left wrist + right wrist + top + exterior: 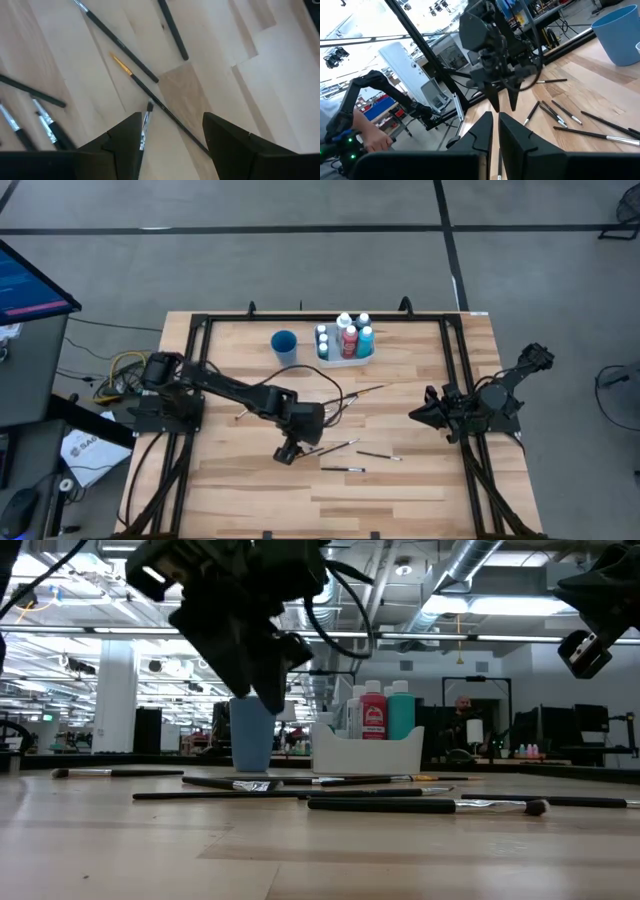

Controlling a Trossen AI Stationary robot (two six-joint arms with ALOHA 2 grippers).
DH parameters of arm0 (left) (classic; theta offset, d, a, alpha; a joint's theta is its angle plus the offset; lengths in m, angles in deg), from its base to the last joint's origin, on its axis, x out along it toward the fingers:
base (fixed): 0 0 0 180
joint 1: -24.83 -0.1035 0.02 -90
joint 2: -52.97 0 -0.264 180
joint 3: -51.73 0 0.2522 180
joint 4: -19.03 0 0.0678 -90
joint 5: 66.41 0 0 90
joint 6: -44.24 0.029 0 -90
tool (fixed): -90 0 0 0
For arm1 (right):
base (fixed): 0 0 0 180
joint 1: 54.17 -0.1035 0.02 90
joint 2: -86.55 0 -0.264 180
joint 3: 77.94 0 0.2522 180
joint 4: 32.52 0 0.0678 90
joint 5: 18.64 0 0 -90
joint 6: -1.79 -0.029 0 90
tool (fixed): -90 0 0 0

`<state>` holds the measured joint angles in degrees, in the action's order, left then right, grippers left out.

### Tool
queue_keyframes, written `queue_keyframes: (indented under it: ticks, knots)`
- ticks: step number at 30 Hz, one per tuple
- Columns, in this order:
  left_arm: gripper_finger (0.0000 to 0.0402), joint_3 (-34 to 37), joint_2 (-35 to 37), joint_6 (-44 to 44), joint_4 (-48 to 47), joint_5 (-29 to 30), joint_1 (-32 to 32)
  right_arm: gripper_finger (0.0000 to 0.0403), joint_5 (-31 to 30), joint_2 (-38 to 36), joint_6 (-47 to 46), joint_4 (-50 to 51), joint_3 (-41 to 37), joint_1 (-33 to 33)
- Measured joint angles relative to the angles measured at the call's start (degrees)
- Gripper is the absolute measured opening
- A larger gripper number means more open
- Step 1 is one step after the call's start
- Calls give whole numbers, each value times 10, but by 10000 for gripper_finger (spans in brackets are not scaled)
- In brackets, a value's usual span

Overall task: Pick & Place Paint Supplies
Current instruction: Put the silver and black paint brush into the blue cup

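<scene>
Several thin dark-handled paintbrushes [341,446] lie flat and scattered on the wooden table, mid-table and toward its near side. In the low view the paintbrushes [330,792] lie in a loose row. The white-capped paint bottles [347,338] stand upright in a white tray [334,362] near the far edge. My left gripper [288,452] hangs open, pointing down, just above the table. In the left wrist view one gold-tipped brush [150,92] runs slantwise between the fingers of my left gripper [172,137], untouched. My right gripper [415,416] waits shut at the table's right side.
A blue cup [284,345] stands left of the tray near the far edge. A black frame [195,370] runs around the table top. Bare wood lies toward the near edge [330,505]. Beyond the table a person's hand [370,137] shows in the right wrist view.
</scene>
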<state>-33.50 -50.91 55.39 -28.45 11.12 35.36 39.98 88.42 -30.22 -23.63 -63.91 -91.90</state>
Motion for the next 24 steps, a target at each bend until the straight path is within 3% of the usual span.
queue_keyframes:
  ticks: [8, 12, 24]
  knots:
    - [205, 0, -40, 3, 7, 4, -2, 24, 0, 0, 0, 0, 0, 0]
    - [205, 0, -40, 6, 10, 60, -5, 23, 0, 0, 0, 1, 0, 0]
    - [205, 0, -60, 6, 19, 27, -10, 23, 0, 0, 0, 0, 0, 0]
